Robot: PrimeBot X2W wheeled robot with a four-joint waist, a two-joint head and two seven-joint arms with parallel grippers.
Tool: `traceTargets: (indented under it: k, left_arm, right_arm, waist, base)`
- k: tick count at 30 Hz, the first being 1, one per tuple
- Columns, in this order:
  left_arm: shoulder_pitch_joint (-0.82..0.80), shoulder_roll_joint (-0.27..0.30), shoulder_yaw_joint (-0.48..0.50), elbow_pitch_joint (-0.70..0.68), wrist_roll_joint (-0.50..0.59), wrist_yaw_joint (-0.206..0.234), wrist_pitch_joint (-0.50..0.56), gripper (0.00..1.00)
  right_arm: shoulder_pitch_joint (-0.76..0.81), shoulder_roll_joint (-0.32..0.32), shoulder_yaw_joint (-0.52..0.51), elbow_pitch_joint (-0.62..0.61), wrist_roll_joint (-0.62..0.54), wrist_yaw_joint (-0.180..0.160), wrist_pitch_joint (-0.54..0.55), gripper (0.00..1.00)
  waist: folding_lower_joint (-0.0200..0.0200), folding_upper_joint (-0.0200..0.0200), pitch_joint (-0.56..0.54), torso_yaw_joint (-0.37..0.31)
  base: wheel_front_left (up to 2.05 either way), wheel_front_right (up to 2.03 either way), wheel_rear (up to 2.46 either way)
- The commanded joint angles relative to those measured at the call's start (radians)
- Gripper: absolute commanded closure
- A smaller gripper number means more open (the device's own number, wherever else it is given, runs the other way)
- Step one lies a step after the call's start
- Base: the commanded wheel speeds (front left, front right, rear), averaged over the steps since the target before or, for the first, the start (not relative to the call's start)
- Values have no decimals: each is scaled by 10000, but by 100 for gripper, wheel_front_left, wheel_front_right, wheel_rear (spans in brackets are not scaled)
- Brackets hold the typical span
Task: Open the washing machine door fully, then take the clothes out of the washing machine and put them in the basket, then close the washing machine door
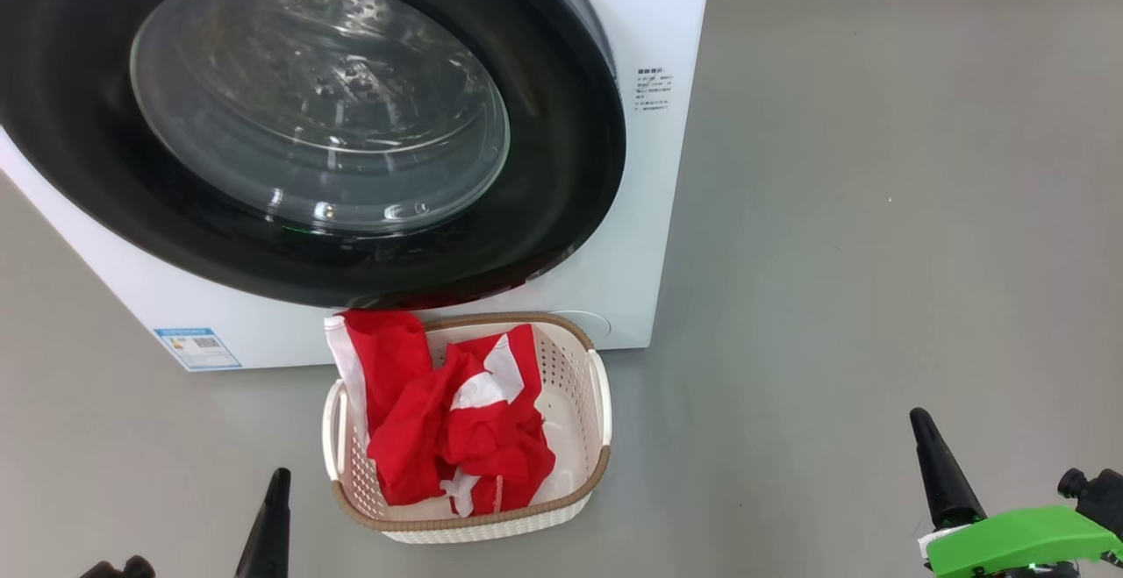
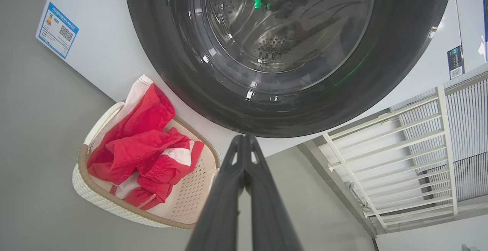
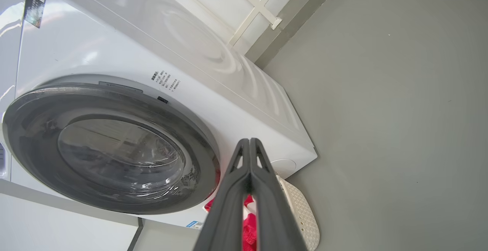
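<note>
Grey floor (image 1: 877,210): plain, smooth, spread before and beside the machine.

Washing machine (image 1: 654,17): white front-loader standing on the floor, with a blue label (image 1: 195,347) at its lower corner and small printed text on its front.

Door (image 1: 566,166): black rim with a clear glass window. It lies flat against the machine's front in the head view and the right wrist view, so it looks shut. Through the glass the steel drum shows no red cloth.

Basket (image 1: 575,385): cream, with a brown rim, on the floor just in front of the machine, below the door.

Clothes (image 1: 456,420): red with white patches, heaped inside the basket. One fold rises over the back rim, close under the door's lower edge; I cannot tell whether it touches.

Left gripper (image 1: 281,478): fingers pressed together, holding nothing, raised and clear of the basket.

Right gripper (image 1: 921,420): fingers pressed together, holding nothing, well apart from the basket.

Step in hand, by judgement: all three parts look done, and both arms are drawn clear.

Next move: likely none beyond confirming the door has latched. If it has not, a firm push on the rim with closed fingers, avoiding the raised fold.
</note>
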Motion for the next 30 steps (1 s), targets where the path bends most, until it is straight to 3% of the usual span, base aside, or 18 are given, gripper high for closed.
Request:
traceTargets:
  k: [1,30]
  left_arm:
    - [-464,181,232,-173,-314,-39,55,100]
    - [-861,167,418,-32,-3326,-55,884,100]
  right_arm:
    - [-468,-175,78,-228,335,-6,54,100]
    - [-948,-180,-149,-211,3209,-9,904,100]
  waist:
    - [0,0,-19,11]
    - [0,0,-310,171]
  base:
    - [0,0,0]
    - [0,0,0]
